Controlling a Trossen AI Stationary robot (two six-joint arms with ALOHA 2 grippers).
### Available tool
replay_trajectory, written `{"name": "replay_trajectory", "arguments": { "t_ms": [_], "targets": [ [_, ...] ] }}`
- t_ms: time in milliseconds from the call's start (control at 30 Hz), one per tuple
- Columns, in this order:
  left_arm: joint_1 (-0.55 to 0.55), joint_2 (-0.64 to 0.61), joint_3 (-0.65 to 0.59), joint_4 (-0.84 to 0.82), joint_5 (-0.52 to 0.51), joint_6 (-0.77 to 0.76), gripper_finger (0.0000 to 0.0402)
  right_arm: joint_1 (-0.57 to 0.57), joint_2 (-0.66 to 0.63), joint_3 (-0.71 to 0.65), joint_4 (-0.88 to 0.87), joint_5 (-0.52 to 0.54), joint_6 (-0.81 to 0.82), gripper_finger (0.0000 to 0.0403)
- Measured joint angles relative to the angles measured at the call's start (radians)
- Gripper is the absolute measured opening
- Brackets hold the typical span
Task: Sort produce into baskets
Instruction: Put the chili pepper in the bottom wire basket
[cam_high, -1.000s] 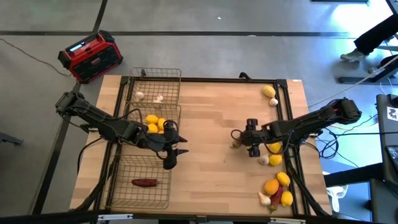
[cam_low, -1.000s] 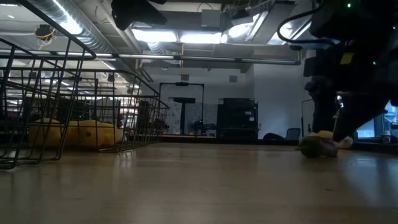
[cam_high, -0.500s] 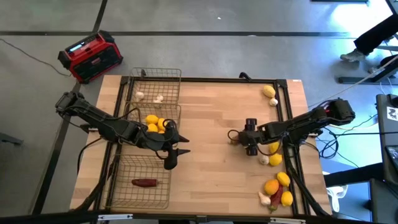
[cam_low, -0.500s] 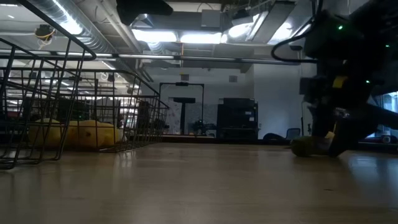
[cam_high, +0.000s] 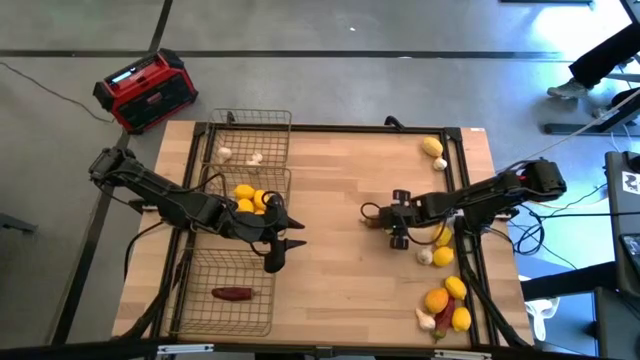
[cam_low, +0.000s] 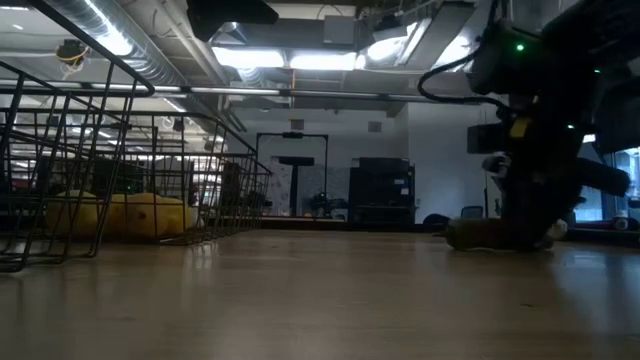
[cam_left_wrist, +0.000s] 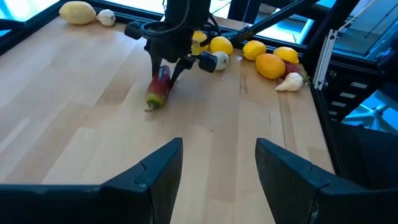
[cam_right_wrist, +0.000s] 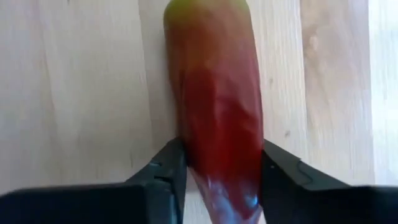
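Now the right tool (cam_high: 372, 215) is down on the tabletop (cam_high: 340, 270) toward the right edge, fingers (cam_right_wrist: 163, 171) clamped on either side of a red chili pepper (cam_right_wrist: 219, 106) lying flat on the wood. Meanwhile the left tool (cam_high: 290, 235) hangs with fingers apart and nothing between them, just beside the middle basket (cam_high: 215, 185) along the left edge, where lemons (cam_high: 248, 197) sit.
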Motion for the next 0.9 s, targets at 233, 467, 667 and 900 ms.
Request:
{"name": "replay_trajectory", "arguments": {
  "t_ms": [233, 467, 667, 900],
  "targets": [
    [0.0, 0.0, 0.0, 0.006, 0.0, -0.004, 0.0198, 0.002, 0.002, 0.091, 0.017, -0.014, 0.004, 0.012],
    [0.0, 0.0, 0.0, 0.008, 0.0, -0.002, 0.0198, 0.002, 0.001, 0.215, -0.004, -0.008, -0.02, 0.0125],
    [0.0, 0.0, 0.0, 0.023, -0.014, 0.022, 0.0198, 0.002, -0.001, 0.291, 0.109, 0.005, -0.06, 0.0125],
    [0.0, 0.0, 0.0, 0.064, -0.117, 0.084, 0.0198, 0.002, -0.001, 0.293, 0.323, -0.004, -0.09, 0.0125]
  ]
}}
